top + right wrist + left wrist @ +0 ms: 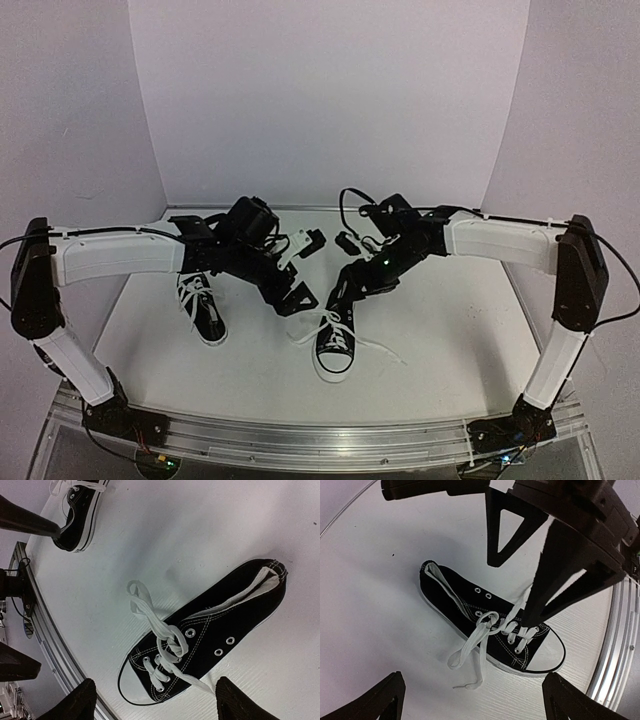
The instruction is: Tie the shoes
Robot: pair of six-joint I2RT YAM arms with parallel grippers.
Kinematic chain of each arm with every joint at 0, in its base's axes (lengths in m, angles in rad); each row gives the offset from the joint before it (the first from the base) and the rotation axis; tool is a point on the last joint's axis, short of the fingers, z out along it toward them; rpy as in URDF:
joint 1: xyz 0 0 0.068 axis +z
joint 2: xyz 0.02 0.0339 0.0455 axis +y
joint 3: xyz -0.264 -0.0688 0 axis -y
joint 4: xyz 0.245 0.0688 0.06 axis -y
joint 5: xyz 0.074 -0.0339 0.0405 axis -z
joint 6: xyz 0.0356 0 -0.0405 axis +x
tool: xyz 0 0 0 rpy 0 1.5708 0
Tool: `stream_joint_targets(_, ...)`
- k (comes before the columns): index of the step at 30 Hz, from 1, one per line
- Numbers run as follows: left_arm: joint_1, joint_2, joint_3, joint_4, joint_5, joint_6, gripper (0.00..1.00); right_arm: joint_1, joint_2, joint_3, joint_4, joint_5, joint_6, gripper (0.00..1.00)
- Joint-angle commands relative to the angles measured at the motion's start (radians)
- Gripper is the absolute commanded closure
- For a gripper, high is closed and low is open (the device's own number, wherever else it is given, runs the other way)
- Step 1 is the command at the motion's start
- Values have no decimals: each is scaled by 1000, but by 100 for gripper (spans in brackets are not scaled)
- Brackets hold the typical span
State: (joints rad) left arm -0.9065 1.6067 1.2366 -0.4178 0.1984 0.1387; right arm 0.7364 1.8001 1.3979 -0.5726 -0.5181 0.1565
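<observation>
Two black shoes with white laces lie on the white table. The right shoe [335, 347] [470, 612] [220, 625] points its toe at the near edge. A small lace knot with a loop sits on its eyelets, and its lace ends trail out to both sides. My right gripper [345, 293] [157, 705] hangs open just above it, with nothing between its fingers [555, 575]. My left gripper [290, 292] [475, 702] is open beside that shoe's left side and holds nothing. The left shoe [205, 315] [77, 515] lies under the left arm, its laces loose.
An aluminium rail [320, 440] [615, 645] runs along the table's near edge, close to the right shoe's toe. Pale walls close the table off at the back and on both sides. Both arms reach inward over the middle.
</observation>
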Motion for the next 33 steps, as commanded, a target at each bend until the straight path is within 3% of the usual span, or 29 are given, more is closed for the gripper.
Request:
stream_joint_targets(1,32,14,-3,93,100,1,2,-68,12,64,-9,-102,-19,17)
stream_joint_targets(4,39,22,-7,138,125,-13,2,-75,-40,72,-4,-19,18,2)
stream_joint_targets(10,41,33,-6,100,105,32,2,-78,-154,22,75,-13,-6,2)
stream_joint_targets(16,41,-26,-67,94,60,63,3,-79,-17,97,-83,-93,-146,2)
stream_joint_targets(21,41,-14,-100,129,80,111,5,-78,36,138,-91,-76,-228,18)
stream_joint_targets(26,41,70,-55,104,95,211,13,-69,111,177,-119,-98,-280,43)
stream_joint_targets(33,67,163,-15,130,153,320,27,-68,181,194,-121,-159,-295,57)
